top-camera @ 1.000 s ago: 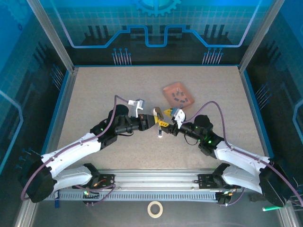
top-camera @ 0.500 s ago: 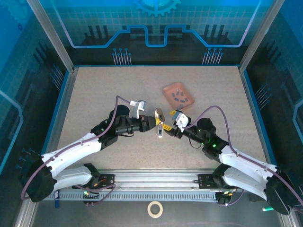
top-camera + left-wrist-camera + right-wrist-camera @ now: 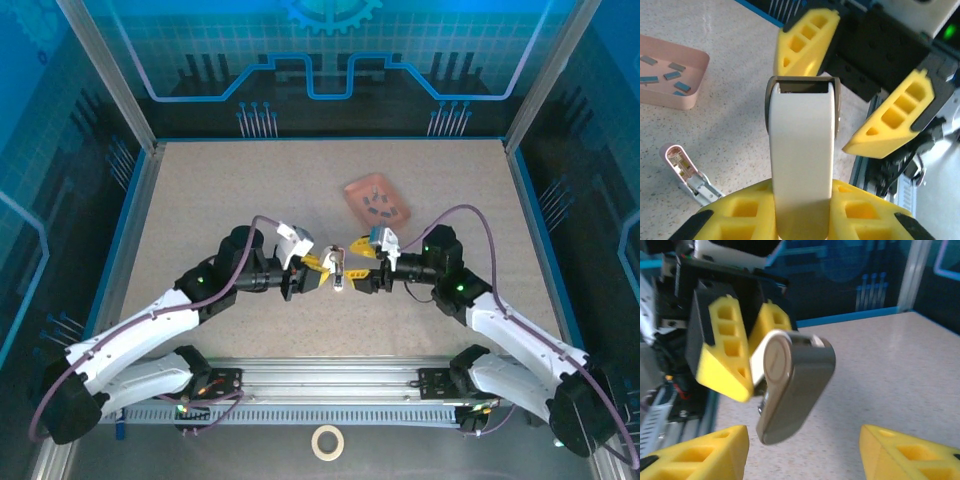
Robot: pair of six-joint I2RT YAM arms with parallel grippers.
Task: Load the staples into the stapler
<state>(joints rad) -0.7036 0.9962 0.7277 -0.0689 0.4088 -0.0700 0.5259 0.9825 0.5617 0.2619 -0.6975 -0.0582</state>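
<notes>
Left gripper (image 3: 320,268) clenched on the white stapler (image 3: 801,150), which juts out past its fingertips; right gripper (image 3: 802,455) gapes just ahead of the stapler's grey end; staples (image 3: 665,75) lie in the pink tray (image 3: 670,99), beyond the left fingers; the stapler looks light, rigid and slick, best pinched across its flat sides.

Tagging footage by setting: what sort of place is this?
Likely a robot test cell: left arm and right arm bolted to a rail at a speckled table, enclosed by aluminium posts and blue printed panels.

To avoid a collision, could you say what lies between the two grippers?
The stapler's white, grey-capped body, held by the left gripper, in both wrist views.
</notes>
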